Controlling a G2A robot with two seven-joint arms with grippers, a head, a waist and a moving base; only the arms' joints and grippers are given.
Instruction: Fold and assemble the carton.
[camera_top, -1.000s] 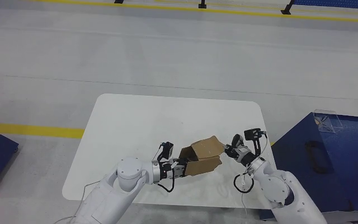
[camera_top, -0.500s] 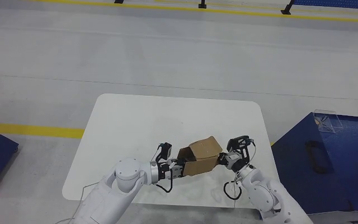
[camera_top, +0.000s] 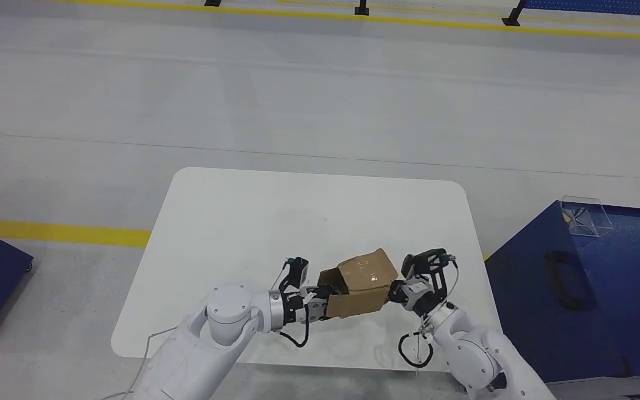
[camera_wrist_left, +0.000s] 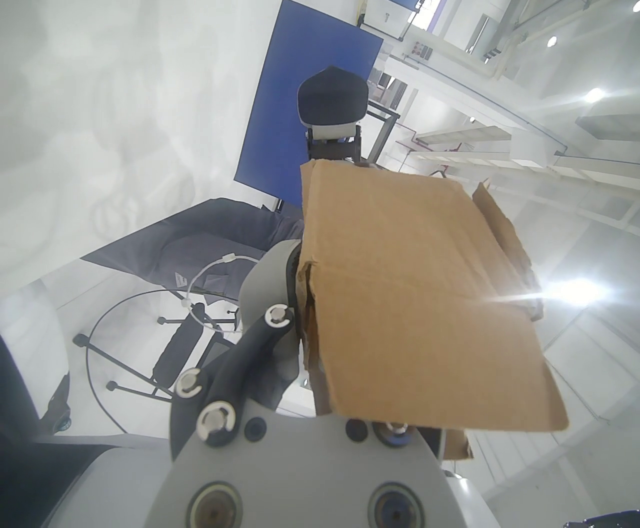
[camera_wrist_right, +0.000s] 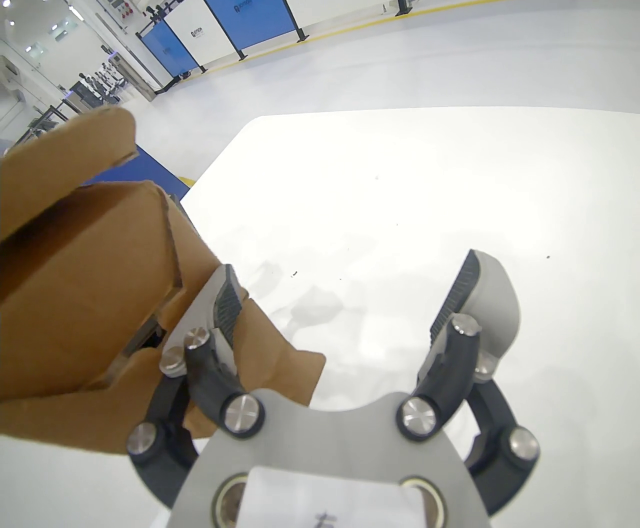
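Note:
The brown carton (camera_top: 358, 280) is held just above the white table (camera_top: 250, 220), near its front edge, with its flaps loose. My left gripper (camera_top: 314, 301) is shut on the carton's end wall; in the left wrist view the carton (camera_wrist_left: 415, 300) covers one finger. My right gripper (camera_top: 404, 291) stands open at the carton's opposite end. One of its fingers (camera_wrist_right: 226, 303) rests against the carton (camera_wrist_right: 85, 280) and its folded side flap. The other finger (camera_wrist_right: 472, 295) hangs free over the bare table (camera_wrist_right: 400, 175).
A dark blue bin (camera_top: 570, 275) stands off the table's right edge. A yellow floor line (camera_top: 70, 233) runs left of the table. The table's far half lies beyond the carton.
My right gripper has moved left and toward the front edge, up against the carton's end. The carton has shifted slightly forward and sits flatter. The left gripper keeps its hold.

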